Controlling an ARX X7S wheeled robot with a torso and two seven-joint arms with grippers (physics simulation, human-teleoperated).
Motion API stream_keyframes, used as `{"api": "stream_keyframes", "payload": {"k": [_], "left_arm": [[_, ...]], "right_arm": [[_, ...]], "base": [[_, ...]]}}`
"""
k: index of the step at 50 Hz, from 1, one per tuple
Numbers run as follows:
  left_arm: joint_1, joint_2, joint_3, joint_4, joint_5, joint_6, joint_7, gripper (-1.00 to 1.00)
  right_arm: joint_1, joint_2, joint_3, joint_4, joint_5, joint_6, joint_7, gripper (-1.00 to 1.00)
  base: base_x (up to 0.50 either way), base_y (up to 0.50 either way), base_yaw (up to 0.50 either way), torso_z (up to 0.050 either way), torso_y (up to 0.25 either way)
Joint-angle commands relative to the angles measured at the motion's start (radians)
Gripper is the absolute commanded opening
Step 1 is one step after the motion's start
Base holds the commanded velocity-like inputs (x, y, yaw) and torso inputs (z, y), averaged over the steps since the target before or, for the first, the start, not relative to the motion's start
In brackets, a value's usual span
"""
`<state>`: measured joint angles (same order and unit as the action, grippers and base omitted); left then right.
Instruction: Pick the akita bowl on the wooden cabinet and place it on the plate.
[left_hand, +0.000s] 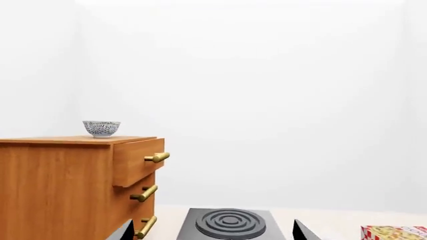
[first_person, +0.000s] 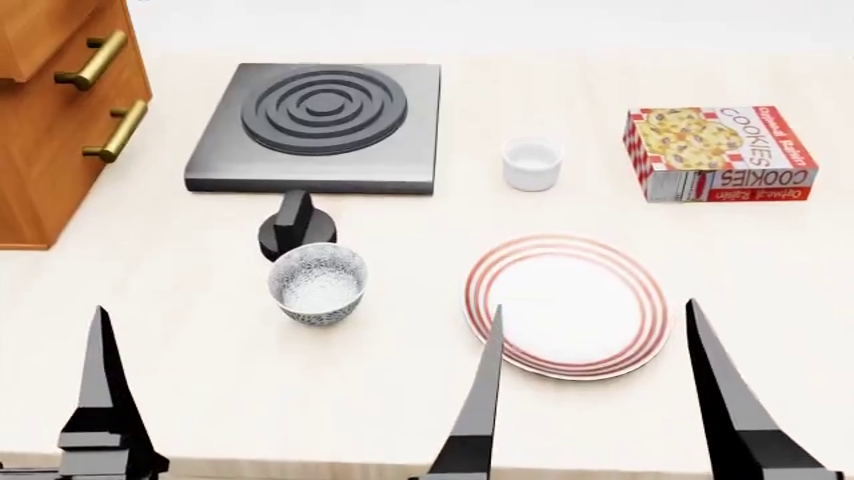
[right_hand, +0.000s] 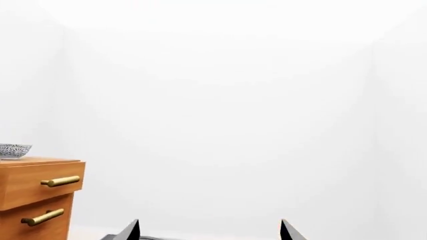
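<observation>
ITEM: akita bowl (left_hand: 101, 128) — stands upright on top of the wooden cabinet (left_hand: 67, 190), near its back edge, untouched; also visible at the edge of the right wrist view. Not in the head view, which cuts the cabinet off below its top

ITEM: twin bowl (first_person: 318, 284) — same speckled pattern, on the tabletop (first_person: 200, 380) just in front of the black knob (first_person: 295, 226) of the hob (first_person: 320, 125), well apart from the cabinet

ITEM: plate (first_person: 567, 305) — bare, flat on the tabletop, to the right of the twin bowl, apart from it

ITEM: left hand (left_hand: 212, 231) — only two dark fingertips show at the lower border of its wrist view, set wide apart; holds nothing, touches nothing. In the head view one finger (first_person: 100, 400) shows low over the near tabletop

ITEM: right hand (first_person: 594, 400) — fingers spread wide, empty, hanging near the plate's near rim; contact with the plate cannot be told

OTHER: white cup (first_person: 531, 163); cookie box (first_person: 721, 153)

RISKS, as judged:
- Wrong bowl: the twin sits far nearer both hands than the one on the cabinet; taking it would miss the task
- Reach: the target stands high and far back, so the arm could strike the cabinet's top edge or brass handles (left_hand: 157, 158) on the way up
- Grip: a round, deep wall may slip or tip between narrow fingers, and from that height a drop falls to the tabletop
- Descent: the carry path passes over hob, knob and twin bowl; a low pass could knock them
- Placement: off-centre release may leave the bowl on the plate's rim, tilted
</observation>
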<state>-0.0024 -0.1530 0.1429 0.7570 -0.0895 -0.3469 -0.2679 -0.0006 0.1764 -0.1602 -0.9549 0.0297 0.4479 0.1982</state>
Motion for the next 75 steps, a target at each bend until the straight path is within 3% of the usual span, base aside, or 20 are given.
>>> {"api": "stream_keyframes", "payload": {"k": [1,29,36,75], "left_arm": [[0.000,-0.013,0.003,0.011,-0.023,0.001,-0.001,1.00],[-0.003,-0.024,0.010,0.024,-0.042,-0.017,-0.038,1.00],[-0.006,-0.020,0.005,0.017,-0.061,-0.015,-0.046,1.00],[-0.008,-0.058,0.029,0.024,-0.084,0.001,-0.073,1.00]], "right_arm": [[0.004,0.007,0.000,-0.013,0.004,0.008,0.016,1.00],[0.008,0.038,-0.021,-0.009,0.016,0.009,0.060,1.00],[0.010,0.045,-0.024,-0.010,0.015,0.005,0.070,1.00],[0.008,0.079,-0.039,-0.021,0.039,-0.007,0.104,1.00]], "base": [[0.00,0.00,0.00,0.050,0.000],[0.00,0.00,0.00,0.050,0.000],[0.00,0.06,0.00,0.008,0.000],[0.00,0.50,0.00,0.000,0.000]]}}
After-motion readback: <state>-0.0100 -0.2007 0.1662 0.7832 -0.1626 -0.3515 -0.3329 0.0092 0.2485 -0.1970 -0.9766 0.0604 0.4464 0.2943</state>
